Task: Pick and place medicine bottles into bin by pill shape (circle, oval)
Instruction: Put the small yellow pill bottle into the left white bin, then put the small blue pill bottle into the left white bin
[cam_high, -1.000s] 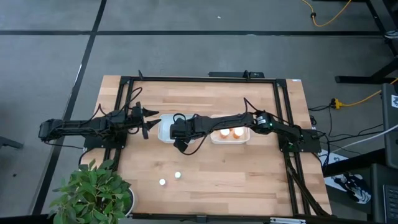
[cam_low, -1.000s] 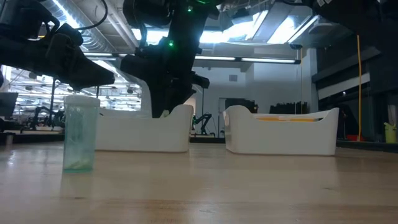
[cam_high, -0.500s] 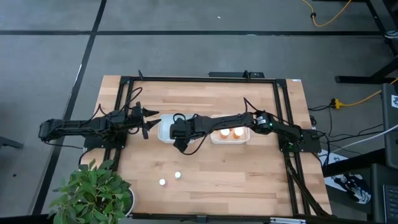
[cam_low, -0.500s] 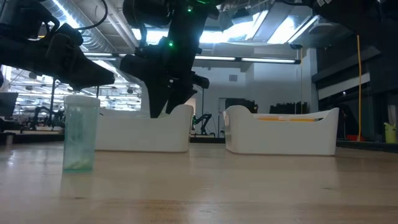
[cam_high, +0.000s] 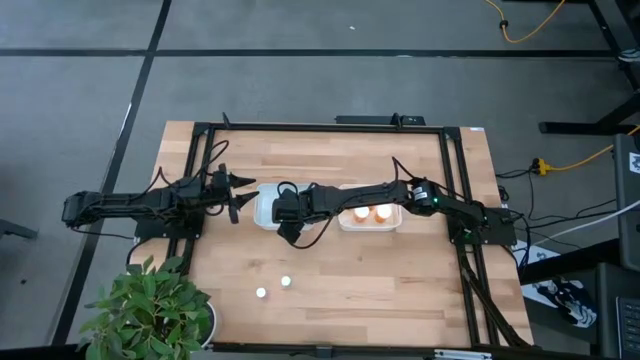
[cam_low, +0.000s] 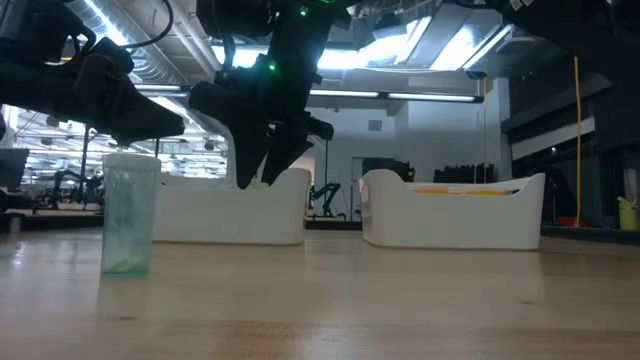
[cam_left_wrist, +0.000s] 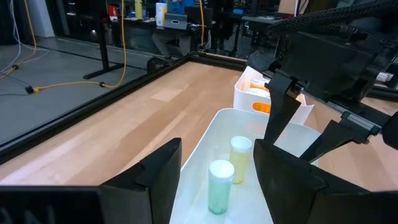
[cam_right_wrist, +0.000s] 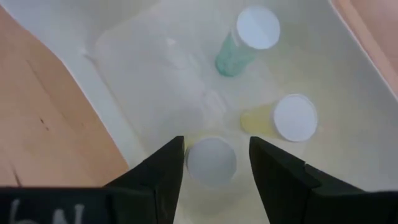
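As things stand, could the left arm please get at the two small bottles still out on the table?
Probably yes: the left gripper hangs open beside the left bin, and the two bottles stand in the open with nothing between.

At table height, a pale greenish bottle (cam_low: 130, 213) stands upright on the wooden table (cam_low: 320, 305) at the left of the frame, well forward of two white bins. The left bin (cam_low: 232, 210) sits at centre-left, the right bin (cam_low: 455, 210) at centre-right, with a gap between them; an orange band shows just above the right bin's dipped rim. A dark arm comes down from the top centre, its gripper (cam_low: 258, 165) pointing into the left bin's near end. Another dark gripper (cam_low: 125, 105) hangs at upper left, just above the bottle's cap.
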